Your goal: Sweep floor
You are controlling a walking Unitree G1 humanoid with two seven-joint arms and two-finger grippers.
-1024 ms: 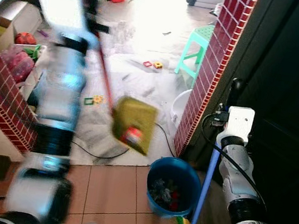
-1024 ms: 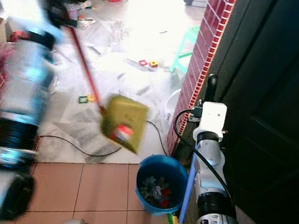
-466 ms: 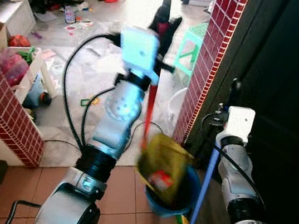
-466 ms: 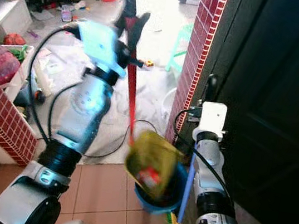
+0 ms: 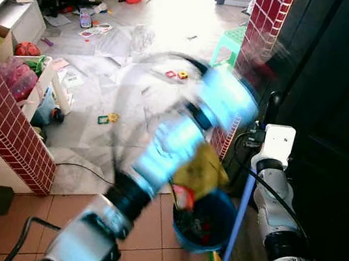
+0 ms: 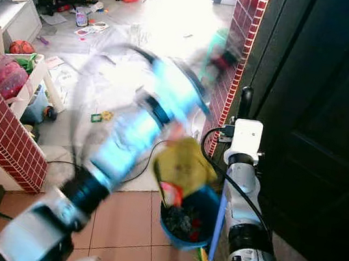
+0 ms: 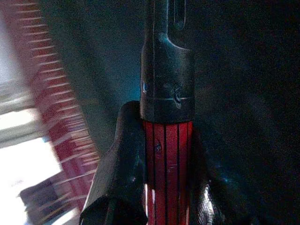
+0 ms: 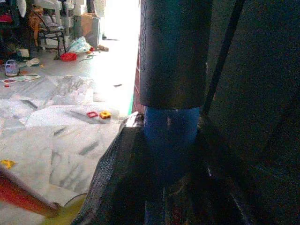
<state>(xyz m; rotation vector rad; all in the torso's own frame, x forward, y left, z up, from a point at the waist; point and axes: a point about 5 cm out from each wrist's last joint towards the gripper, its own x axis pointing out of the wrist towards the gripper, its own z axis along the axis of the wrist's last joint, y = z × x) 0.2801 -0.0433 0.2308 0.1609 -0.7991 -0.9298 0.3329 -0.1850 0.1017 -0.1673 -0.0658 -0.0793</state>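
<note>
Daylight is pouring in from the far end of the room, washing the floor (image 5: 179, 13) there out to near white with glare, while the dark door (image 5: 343, 142) on the right is sitting in deep shade. The left arm (image 5: 171, 150) is smearing into a bright, streaky blur across both head views, and the yellow dustpan (image 5: 201, 170) beside it is blurring too, whereas the right arm (image 5: 276, 198) and the brick pillar (image 5: 4, 125) are staying crisp. The left wrist view is looking dim and murky, with streaked background bricks, and the right wrist view is showing soft, out-of-focus close parts against a sunlit, blown-out doorway.
</note>
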